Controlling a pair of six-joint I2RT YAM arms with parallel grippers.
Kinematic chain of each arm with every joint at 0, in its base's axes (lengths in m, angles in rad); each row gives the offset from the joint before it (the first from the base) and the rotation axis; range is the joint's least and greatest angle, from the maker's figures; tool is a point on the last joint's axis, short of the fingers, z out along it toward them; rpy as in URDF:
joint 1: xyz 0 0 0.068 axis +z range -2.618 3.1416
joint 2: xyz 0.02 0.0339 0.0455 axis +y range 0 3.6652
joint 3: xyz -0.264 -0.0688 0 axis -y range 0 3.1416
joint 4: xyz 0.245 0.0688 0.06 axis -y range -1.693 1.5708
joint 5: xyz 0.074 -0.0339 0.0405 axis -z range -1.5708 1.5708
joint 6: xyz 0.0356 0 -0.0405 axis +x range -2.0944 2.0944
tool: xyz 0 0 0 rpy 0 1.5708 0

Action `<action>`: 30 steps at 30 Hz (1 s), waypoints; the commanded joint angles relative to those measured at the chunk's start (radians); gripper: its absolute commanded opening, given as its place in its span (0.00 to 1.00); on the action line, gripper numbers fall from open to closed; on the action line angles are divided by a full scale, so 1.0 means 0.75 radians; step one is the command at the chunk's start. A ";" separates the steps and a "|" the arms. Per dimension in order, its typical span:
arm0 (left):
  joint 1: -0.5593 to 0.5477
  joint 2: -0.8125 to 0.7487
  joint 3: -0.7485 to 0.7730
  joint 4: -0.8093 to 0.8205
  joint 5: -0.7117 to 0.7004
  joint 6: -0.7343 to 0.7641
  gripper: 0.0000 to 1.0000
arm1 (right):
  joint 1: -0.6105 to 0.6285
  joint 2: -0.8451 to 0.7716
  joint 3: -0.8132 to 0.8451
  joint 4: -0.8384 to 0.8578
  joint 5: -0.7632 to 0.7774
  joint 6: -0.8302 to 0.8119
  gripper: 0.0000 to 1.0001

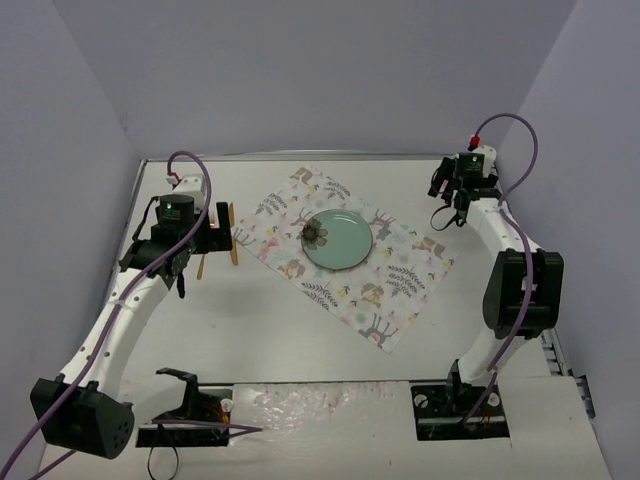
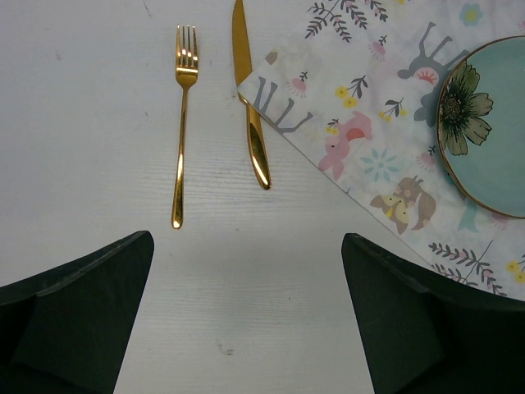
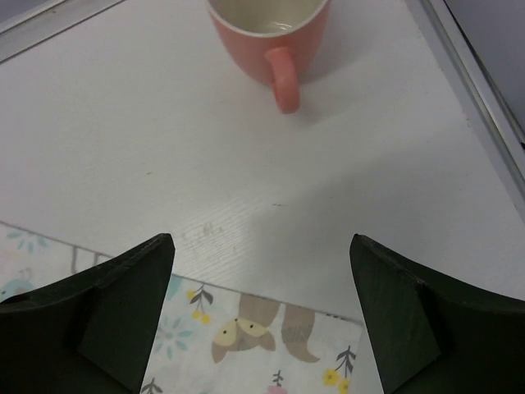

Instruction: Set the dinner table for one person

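Note:
The dinner table is a large white top with metal edging. A floral placemat lies turned on it and carries a teal plate with a flower print. A gold fork and a gold knife lie side by side left of the placemat; the knife overlaps its corner. My left gripper is open and empty, just short of their handles. My right gripper is open and empty beyond the placemat's far right edge. A pink mug stands beyond it, upright with its handle toward me.
The table's metal edge runs close to the right of the mug. Purple walls enclose the table on three sides. In the top view the left gripper is at the left of the placemat and the right gripper at the far right.

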 commanded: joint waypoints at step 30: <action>0.014 0.044 0.025 0.059 -0.021 0.000 0.97 | -0.156 0.662 0.707 0.065 -0.085 -0.268 0.51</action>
